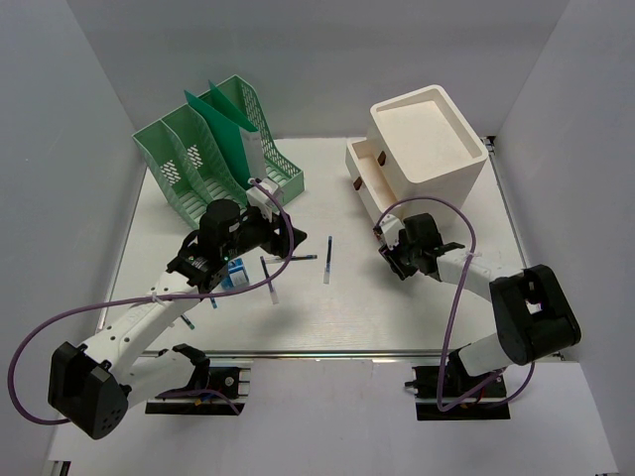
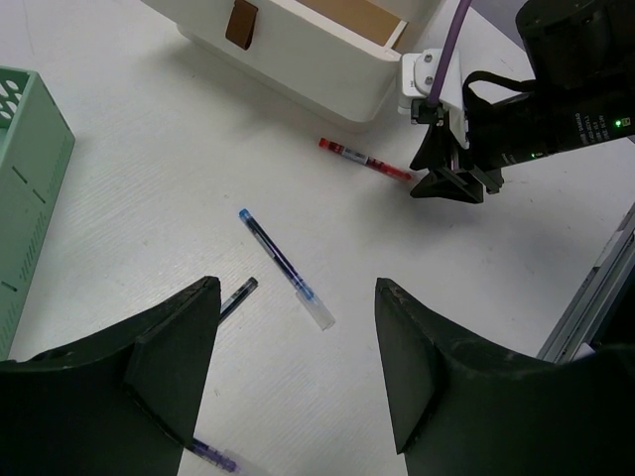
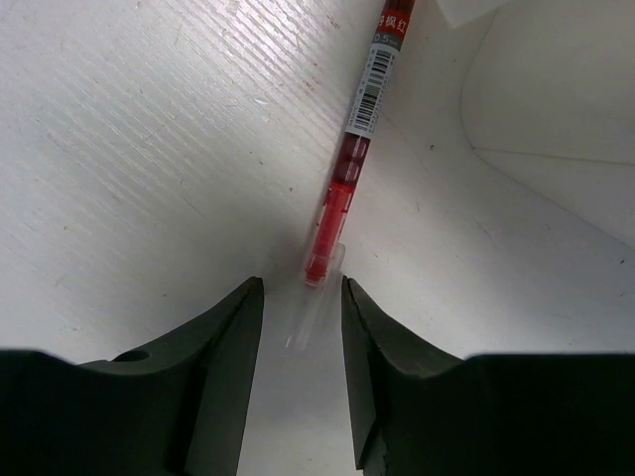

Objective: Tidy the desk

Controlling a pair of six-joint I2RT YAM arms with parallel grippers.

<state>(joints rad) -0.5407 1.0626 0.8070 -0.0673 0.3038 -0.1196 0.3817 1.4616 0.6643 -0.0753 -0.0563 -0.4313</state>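
Observation:
The desk (image 1: pixel 397 307) is a white tabletop with loose pens on it. A red pen (image 3: pixel 357 139) lies by the white drawer box (image 1: pixel 427 139); it also shows in the left wrist view (image 2: pixel 364 159). My right gripper (image 3: pixel 303 297) is open and low over the desk, its fingers straddling the pen's clear cap end without touching it; it sits here in the top view (image 1: pixel 392 260). My left gripper (image 2: pixel 296 288) is open and empty above the desk's middle left (image 1: pixel 263 248). A blue pen (image 2: pixel 285 268) lies ahead of it.
A green file organizer (image 1: pixel 213 149) stands at the back left. A dark pen (image 2: pixel 238 296) and a purple pen (image 2: pixel 213 456) lie under the left gripper. A small blue and white object (image 1: pixel 235 277) sits beside the left arm. A metal rail (image 1: pixel 327 354) runs along the near edge.

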